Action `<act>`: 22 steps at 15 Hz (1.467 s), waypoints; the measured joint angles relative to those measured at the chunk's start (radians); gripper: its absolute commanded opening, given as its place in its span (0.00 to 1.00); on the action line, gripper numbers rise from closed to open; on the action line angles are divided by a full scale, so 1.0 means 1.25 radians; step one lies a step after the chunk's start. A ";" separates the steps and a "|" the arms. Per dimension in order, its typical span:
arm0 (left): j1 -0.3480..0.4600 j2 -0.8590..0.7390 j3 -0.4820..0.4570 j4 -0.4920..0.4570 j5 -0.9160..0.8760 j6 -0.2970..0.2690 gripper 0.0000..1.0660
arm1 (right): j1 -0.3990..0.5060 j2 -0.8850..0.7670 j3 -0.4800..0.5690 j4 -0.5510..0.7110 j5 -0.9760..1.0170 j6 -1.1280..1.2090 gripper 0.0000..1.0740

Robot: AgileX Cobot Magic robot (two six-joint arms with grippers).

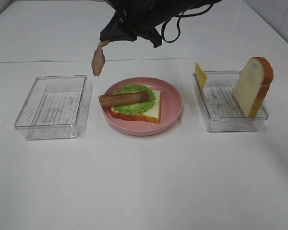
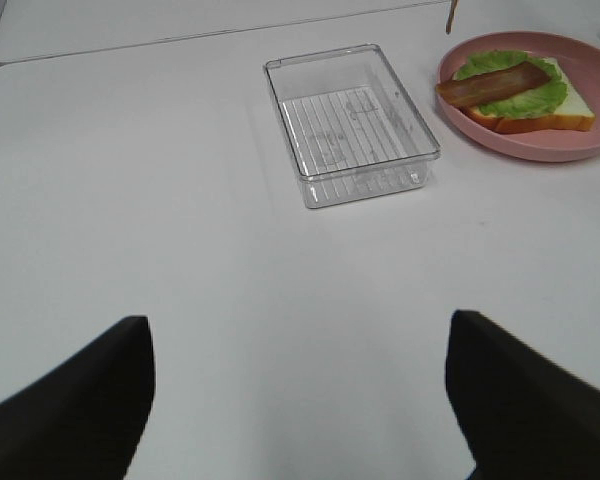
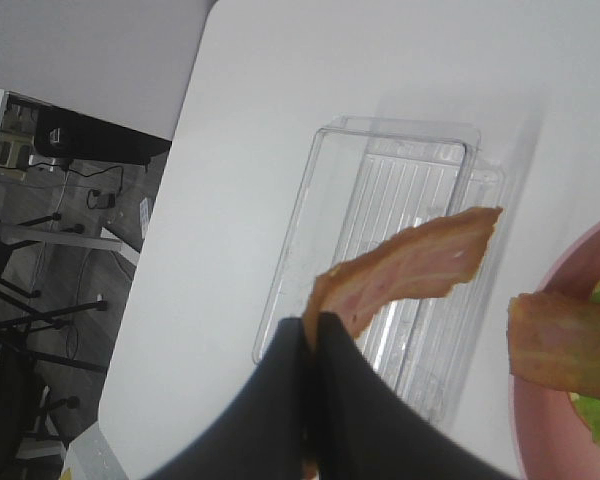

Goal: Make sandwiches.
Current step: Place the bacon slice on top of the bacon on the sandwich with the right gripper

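Observation:
The sandwich on the pink plate [image 1: 174, 101] is a white bread slice [image 1: 152, 112], a green lettuce leaf [image 1: 134, 106] and one brown bacon strip [image 1: 124, 99]. My right gripper [image 1: 107, 41] reaches in from the back and is shut on a second bacon strip [image 1: 98, 58]. The strip hangs above the table between the left tray and the plate. In the right wrist view the gripper [image 3: 313, 330] pinches the strip [image 3: 410, 268] by one end. My left gripper [image 2: 300, 400] is open and empty, high over bare table; it is out of the high view.
An empty clear tray [image 1: 24, 115] stands left of the plate. A clear tray [image 1: 225, 122] on the right holds an upright bread slice [image 1: 252, 86] and a yellow cheese slice [image 1: 200, 75]. White table [image 1: 144, 182] extends in front.

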 measured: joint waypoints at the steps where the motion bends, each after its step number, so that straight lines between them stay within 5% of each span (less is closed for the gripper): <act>1: 0.000 0.000 0.000 0.000 0.000 0.000 0.72 | 0.000 0.017 0.000 0.013 -0.001 0.000 0.00; 22: 0.000 0.000 0.000 0.000 0.000 0.000 0.72 | -0.003 0.068 0.000 -0.025 -0.010 0.078 0.00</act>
